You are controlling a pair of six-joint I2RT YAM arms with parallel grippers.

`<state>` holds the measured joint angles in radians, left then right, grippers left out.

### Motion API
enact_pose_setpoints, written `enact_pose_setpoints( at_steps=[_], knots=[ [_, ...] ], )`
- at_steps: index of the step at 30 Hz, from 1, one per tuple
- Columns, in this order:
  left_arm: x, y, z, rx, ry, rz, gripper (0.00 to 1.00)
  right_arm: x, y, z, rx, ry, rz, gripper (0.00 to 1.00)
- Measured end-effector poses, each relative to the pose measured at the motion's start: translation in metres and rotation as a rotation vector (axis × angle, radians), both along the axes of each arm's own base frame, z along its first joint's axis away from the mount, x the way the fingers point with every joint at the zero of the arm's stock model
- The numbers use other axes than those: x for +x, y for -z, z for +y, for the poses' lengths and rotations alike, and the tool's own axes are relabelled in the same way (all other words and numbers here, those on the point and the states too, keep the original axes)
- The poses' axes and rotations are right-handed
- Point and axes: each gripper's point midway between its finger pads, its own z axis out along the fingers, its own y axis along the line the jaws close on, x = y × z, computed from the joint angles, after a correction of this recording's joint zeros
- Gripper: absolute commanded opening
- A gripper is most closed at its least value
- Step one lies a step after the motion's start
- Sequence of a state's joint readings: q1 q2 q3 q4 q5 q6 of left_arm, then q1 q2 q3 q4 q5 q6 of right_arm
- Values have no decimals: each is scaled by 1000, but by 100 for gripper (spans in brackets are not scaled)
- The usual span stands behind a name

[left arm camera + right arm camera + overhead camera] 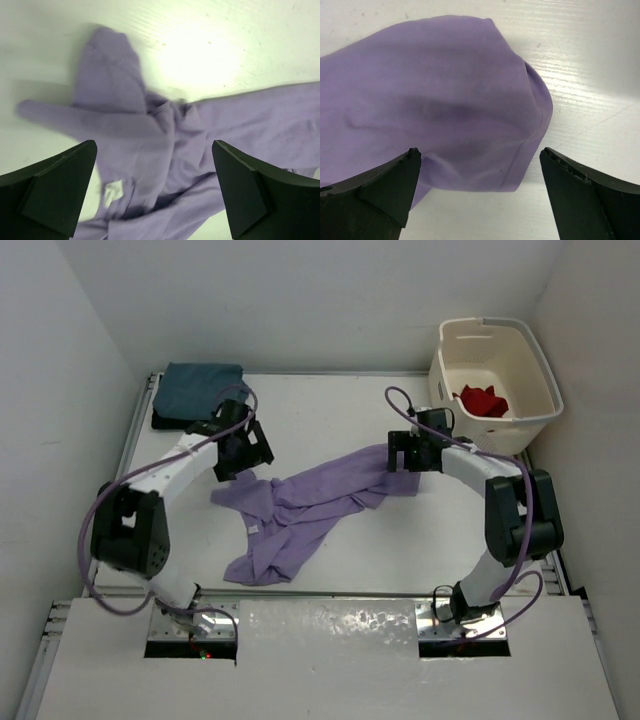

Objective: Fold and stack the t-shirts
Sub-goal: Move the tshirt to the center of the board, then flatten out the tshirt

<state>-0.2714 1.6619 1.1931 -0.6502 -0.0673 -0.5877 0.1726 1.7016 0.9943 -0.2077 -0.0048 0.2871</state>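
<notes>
A crumpled purple t-shirt point(305, 508) lies spread across the middle of the white table. My left gripper point(243, 452) is open above the shirt's left end; in the left wrist view the bunched cloth with a white tag point(150, 150) lies between the jaws. My right gripper point(408, 453) is open above the shirt's right end, whose hemmed corner point(470, 115) shows in the right wrist view. A folded dark teal t-shirt point(200, 390) lies at the back left corner. A red t-shirt point(484, 401) sits in the basket.
A cream laundry basket point(497, 426) stands at the back right, close to my right arm. White walls enclose the table point(420, 540) on the left, back and right.
</notes>
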Motion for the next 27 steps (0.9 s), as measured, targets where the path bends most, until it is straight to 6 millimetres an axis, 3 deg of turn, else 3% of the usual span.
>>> enact_pose_setpoints(
  at_steps=[2, 5, 9, 12, 14, 21, 23, 24, 27],
  knots=[
    [-9, -22, 14, 36, -50, -55, 100, -2, -4, 1, 7, -6, -6, 99],
    [-35, -26, 36, 83, -133, -53, 100, -8, -9, 2, 14, -10, -17, 99],
    [-76, 12, 83, 120, -281, 61, 100, -21, -8, 1, 18, -15, -9, 99],
    [-95, 40, 110, 122, -376, 135, 96, -32, -3, -2, 9, -17, 12, 99],
    [-95, 51, 116, 113, -400, 147, 89, -40, 1, -4, 1, -17, 34, 99],
    [-53, 75, 105, 43, -362, 73, 74, -49, 5, -11, -33, -14, 61, 99],
    [-38, 73, 101, 13, -347, 22, 60, -50, 6, -12, -39, -11, 63, 99],
    [-32, 73, 100, 7, -340, 3, 41, -50, 7, -13, -43, -8, 64, 99],
    [-18, 76, 97, -13, -323, -29, 0, -56, 13, -15, -50, -6, 78, 99]
  ],
)
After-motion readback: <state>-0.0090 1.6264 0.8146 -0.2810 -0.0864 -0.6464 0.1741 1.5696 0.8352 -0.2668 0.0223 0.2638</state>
